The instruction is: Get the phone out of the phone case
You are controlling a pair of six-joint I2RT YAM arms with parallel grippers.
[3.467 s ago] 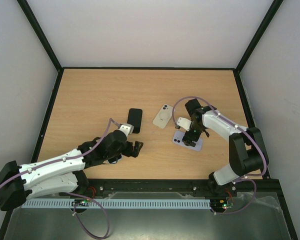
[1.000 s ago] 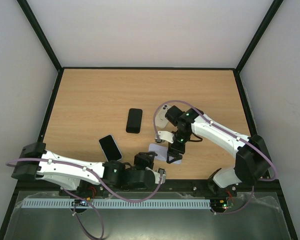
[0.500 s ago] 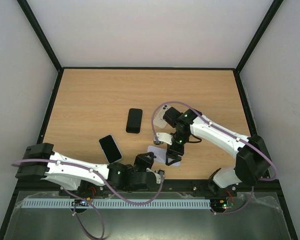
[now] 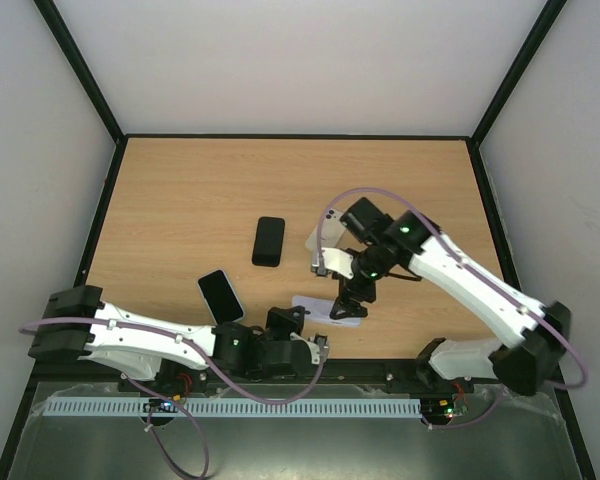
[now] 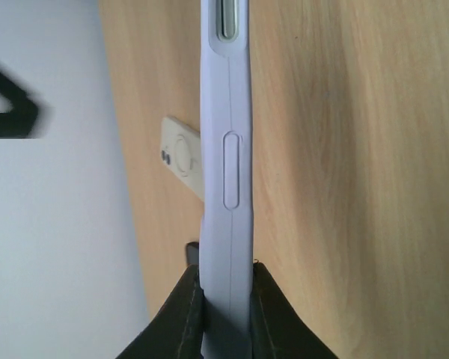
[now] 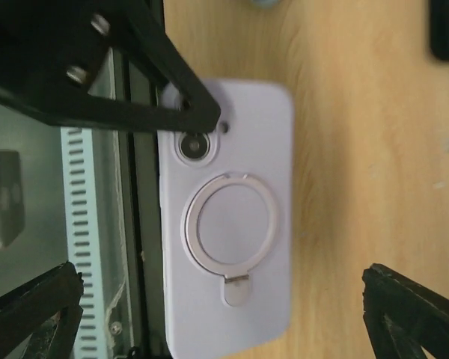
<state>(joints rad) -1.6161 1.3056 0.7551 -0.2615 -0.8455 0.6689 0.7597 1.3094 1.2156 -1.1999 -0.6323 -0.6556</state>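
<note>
Left gripper [image 5: 226, 288] pinches one end of the lavender phone case [image 6: 228, 224], lying right of the dark-screened phone [image 4: 220, 294]. Right gripper [image 4: 348, 298] hovers spread above it. A lens shows, so you likely haven't freed the phone.

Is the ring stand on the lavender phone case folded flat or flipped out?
Folded flat: ring stand lies flush on the lavender case.
</note>
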